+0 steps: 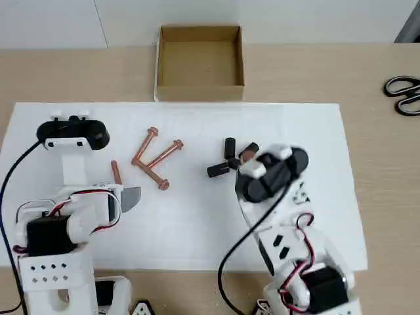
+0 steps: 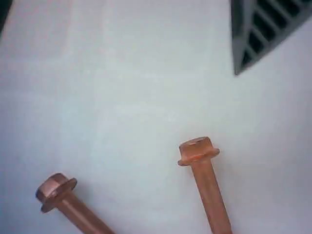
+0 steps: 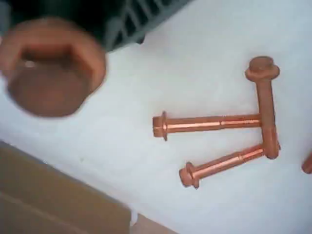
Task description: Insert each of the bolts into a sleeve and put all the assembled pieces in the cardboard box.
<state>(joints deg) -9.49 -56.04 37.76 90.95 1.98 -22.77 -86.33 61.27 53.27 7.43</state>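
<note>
Right of centre, the right gripper [image 1: 248,156] clamps a bolt [image 3: 51,68] (stiff, slick, probably light), likely best gripped mid-shank; the left gripper [image 1: 125,197] gapes.

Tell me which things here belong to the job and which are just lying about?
For the job:
copper bolts
black sleeves
cardboard box

Just lying about:
scissors, off to one side

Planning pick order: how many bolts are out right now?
5. Three bolts cluster on the white sheet; one lies beside the left gripper; a fifth bolt is in the right gripper. More may be hidden.
</note>
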